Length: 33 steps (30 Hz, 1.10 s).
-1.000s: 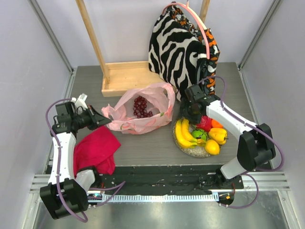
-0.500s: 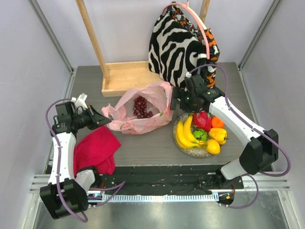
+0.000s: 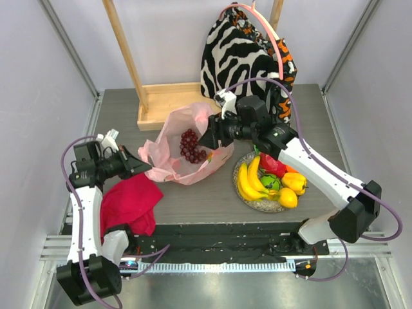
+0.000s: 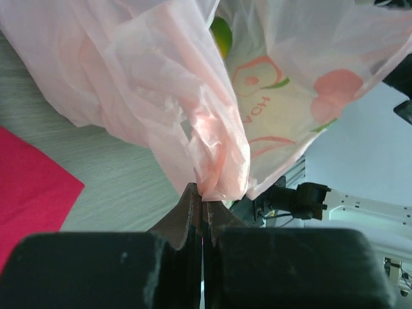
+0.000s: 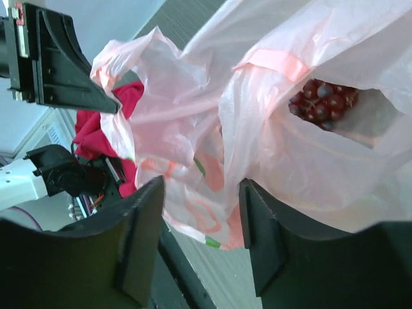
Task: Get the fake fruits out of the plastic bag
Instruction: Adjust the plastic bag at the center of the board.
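- The left fingers (image 4: pixel 201 205) are pressing together on a bunched fold at the edge of the plastic bag (image 3: pixel 172 168), pinching the thin pink film between their tips.
- The right fingers (image 3: pixel 209 136) are standing spread apart, gripping nothing, and hovering at the bag's open mouth on its right side (whether they are touching the film, I cannot tell).
- The bag is lying on the counter (image 3: pixel 193 199) between the two arms, with its mouth gaping upward.
- The dark red grapes (image 3: pixel 190 146) are sitting inside the bag, showing through the opening in the right wrist view too.
- Just right of the bag, the round plate (image 3: pixel 256 203) is carrying the banana bunch (image 3: pixel 247 180), green apple (image 3: pixel 269 183), yellow pepper (image 3: pixel 294 181), lemon (image 3: pixel 287 198) and red fruit (image 3: pixel 273 166), all packed together.
- A magenta-red cloth (image 3: pixel 132 203) is lying crumpled near the left arm, at the counter's near edge.
- A zebra-patterned bag (image 3: pixel 237 58) is hanging at the back, beside a wooden frame (image 3: pixel 168 103).
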### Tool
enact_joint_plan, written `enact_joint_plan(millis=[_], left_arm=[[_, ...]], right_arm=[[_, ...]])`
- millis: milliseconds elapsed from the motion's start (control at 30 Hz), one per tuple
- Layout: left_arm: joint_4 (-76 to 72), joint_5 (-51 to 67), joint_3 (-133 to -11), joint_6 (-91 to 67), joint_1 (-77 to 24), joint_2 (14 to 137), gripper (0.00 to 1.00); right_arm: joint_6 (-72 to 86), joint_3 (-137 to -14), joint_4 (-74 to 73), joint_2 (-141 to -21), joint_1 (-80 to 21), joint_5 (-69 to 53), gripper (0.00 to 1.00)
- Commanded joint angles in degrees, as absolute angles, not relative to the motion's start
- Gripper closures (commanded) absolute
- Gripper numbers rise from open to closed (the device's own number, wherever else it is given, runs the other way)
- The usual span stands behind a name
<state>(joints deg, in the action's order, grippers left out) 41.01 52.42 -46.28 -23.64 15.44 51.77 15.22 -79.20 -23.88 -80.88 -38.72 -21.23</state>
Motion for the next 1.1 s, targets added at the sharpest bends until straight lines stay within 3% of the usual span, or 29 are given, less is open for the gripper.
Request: enact_joint_plan(millis=[0,100,267,467,700,867,933,1067], left_arm=[[46.1,56.3,-48.1,-22.2,15.4,49.6,1.0],[54.0,58.6,-50.5,-19.3,15.4,49.1,1.0],[78.2,59.9,-60.4,-0.2,14.9,49.1,1.0],[76.3,53.6,-57.9,-4.3,9.9,42.6,1.0],[72.1,51.6,-53.7,-8.4,6.7,42.0,1.0],[68.3,51.2,-50.4,-10.9,0.8,42.0,1.0],[68.2,50.5,-50.3,-11.0,0.5,42.3,1.0],[63.7,50.8,-47.7,-13.8,-1.0,41.8,1.0]], right_arm=[[13.2,-80.1,-13.6,-84.0,-40.2,-24.3,0.46],[7.5,-78.8,-14.6,-87.7,-43.8,-23.6,0.49],[3.0,-67.4,-18.4,-87.0,-47.0,-15.7,0.48],[3.5,-62.4,-32.7,-76.3,-47.0,-12.0,0.42],[-4.2,-75.7,-49.3,-77.3,-46.8,-6.2,0.27],[-11.6,-90.9,-51.2,-79.7,-46.7,-2.8,0.21],[-12.8,-100.0,-53.2,-84.7,-46.8,-7.8,0.23],[-14.7,-99.6,-47.8,-89.7,-47.7,-22.9,0.34]])
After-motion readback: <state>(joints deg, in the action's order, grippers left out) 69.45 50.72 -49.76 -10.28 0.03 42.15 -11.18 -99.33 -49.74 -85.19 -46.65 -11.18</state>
